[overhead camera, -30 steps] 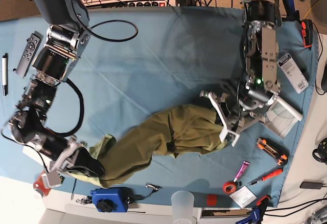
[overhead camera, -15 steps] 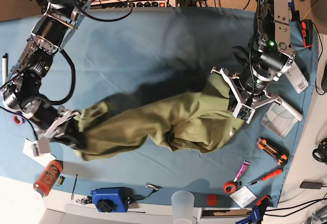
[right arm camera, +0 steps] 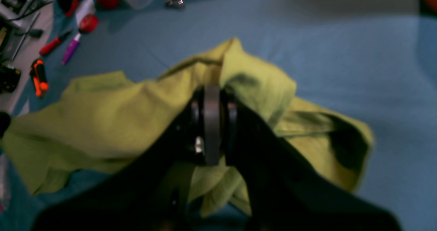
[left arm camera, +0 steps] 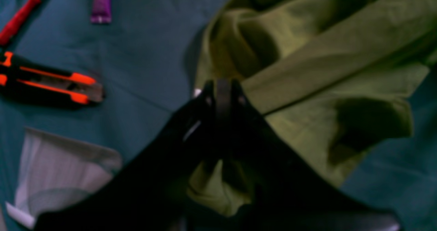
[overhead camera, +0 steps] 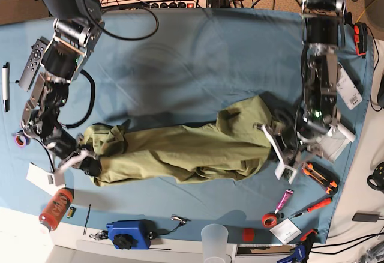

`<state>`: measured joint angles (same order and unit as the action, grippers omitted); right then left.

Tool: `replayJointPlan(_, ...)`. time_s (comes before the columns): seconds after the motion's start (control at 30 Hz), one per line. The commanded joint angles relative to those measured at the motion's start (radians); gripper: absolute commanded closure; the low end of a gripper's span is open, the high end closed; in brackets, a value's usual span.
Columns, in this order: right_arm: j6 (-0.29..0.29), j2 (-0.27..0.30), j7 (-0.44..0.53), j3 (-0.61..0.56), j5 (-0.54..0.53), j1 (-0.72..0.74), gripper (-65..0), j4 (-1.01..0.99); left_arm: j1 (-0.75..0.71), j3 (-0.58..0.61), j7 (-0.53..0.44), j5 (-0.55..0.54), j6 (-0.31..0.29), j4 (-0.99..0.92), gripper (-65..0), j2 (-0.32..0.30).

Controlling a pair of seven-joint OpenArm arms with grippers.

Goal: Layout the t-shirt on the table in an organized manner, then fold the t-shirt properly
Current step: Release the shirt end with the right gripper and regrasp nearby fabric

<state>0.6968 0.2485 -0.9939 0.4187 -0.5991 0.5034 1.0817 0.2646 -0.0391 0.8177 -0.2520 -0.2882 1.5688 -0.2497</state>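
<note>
At the left of the base view, one end of the t-shirt (overhead camera: 180,149) is being pinched by the right gripper (overhead camera: 90,162), whose jaws are clamped together on a bunched fold of the olive cloth; the right wrist view shows fabric gathered on both sides of the closed jaws (right arm camera: 211,121). The garment is being held as a long, rumpled band across the near half of the tabletop (overhead camera: 192,59), sagging onto the blue cover along its middle. At the right, the other end is being gripped by the left gripper (overhead camera: 282,149), its jaws likewise shut on a fold of cloth, as the left wrist view shows (left arm camera: 222,97).

The step in hand is judged to be the spreading of the shirt. It would be done well if both ends are being kept at an even height and drawn apart until the band is taut, then lowered together toward the open middle of the tabletop. Care is being called for on the right, where an orange utility knife (overhead camera: 319,176) and a purple tube (overhead camera: 284,200) are lying just beside the cloth and could be swept along.
</note>
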Motion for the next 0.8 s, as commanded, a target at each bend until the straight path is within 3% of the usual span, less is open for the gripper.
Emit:
replayJointPlan(0.0,0.001,0.014,0.003,0.001,-0.018,0.042,0.0,0.001,0.038,-0.003,0.002,-0.006,0.003,0.014,0.0,-0.005)
replayJointPlan(0.03,0.001,0.014,-0.019,0.001,-0.021,0.047,0.0,-0.003,0.048,-0.003,0.023,-0.010,0.002,0.015,-5.0,-0.005)
replayJointPlan(0.07,0.001,0.015,-0.033,0.001,-0.033,0.048,-4.2,-0.002,0.057,-0.003,0.042,-0.018,0.003,0.016,-13.2,-0.005)
replayJointPlan(0.13,0.001,0.018,-0.048,0.001,-0.083,0.048,-17.2,-0.002,0.071,-0.003,0.082,-0.051,0.004,0.017,-26.6,-0.005)
replayJointPlan(0.17,0.001,0.018,-0.051,0.001,-0.102,0.048,-21.6,-0.002,0.078,-0.003,0.114,-0.068,0.020,0.018,-29.8,-0.005)
replayJointPlan(0.23,0.001,0.027,-0.063,0.001,-0.154,0.049,-23.3,0.000,0.094,-0.003,0.205,-0.102,0.063,0.026,-30.1,-0.005)
replayJointPlan(0.4,0.001,0.046,-0.191,0.041,-0.367,0.048,-23.2,0.079,0.098,-0.004,0.317,-0.130,0.067,0.113,-30.1,-0.006)
replayJointPlan(0.67,0.001,0.054,-0.385,0.183,-0.384,0.042,-23.2,0.345,-0.033,-0.004,0.338,-0.113,0.090,0.206,-30.1,-0.005)
replayJointPlan(0.77,0.001,0.086,-0.390,0.192,-0.383,0.017,-23.2,0.363,-0.100,-0.006,0.325,-0.108,0.120,0.225,-30.1,-0.005)
